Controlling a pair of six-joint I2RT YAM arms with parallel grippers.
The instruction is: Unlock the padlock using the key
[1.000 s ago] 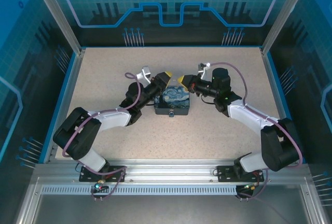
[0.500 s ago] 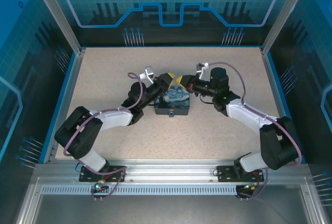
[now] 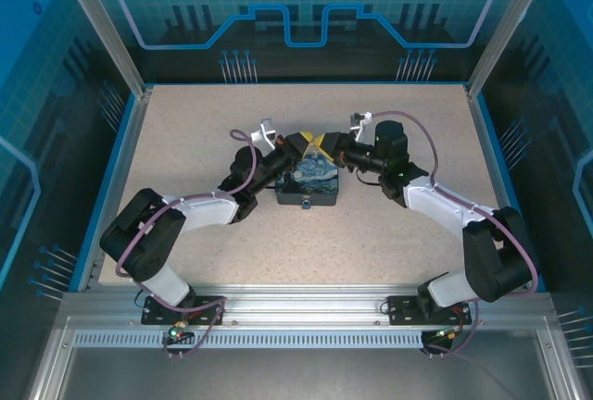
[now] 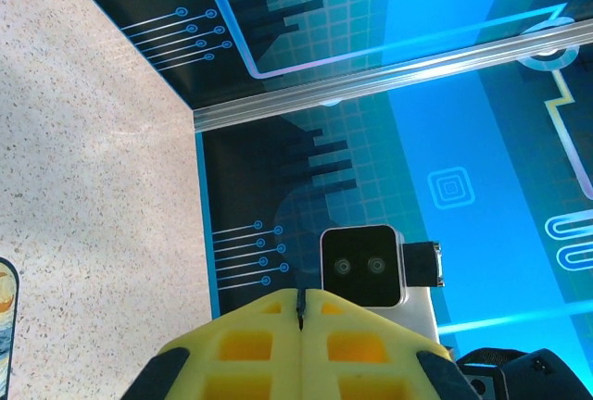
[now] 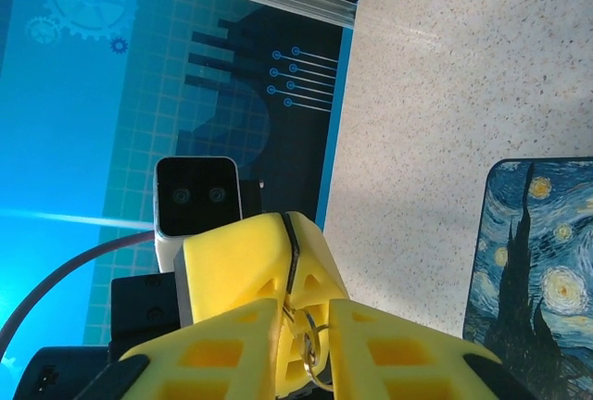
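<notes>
Left end effector [image 3: 304, 142] hangs high over tin box's far edge.

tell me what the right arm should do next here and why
Probably open the right gripper a little more and back it away. The left gripper looks shut on the key ring, which hangs in the gap between the right fingers, so the handover seems made. The padlock hangs on the latch at the front of the tin box.
</notes>
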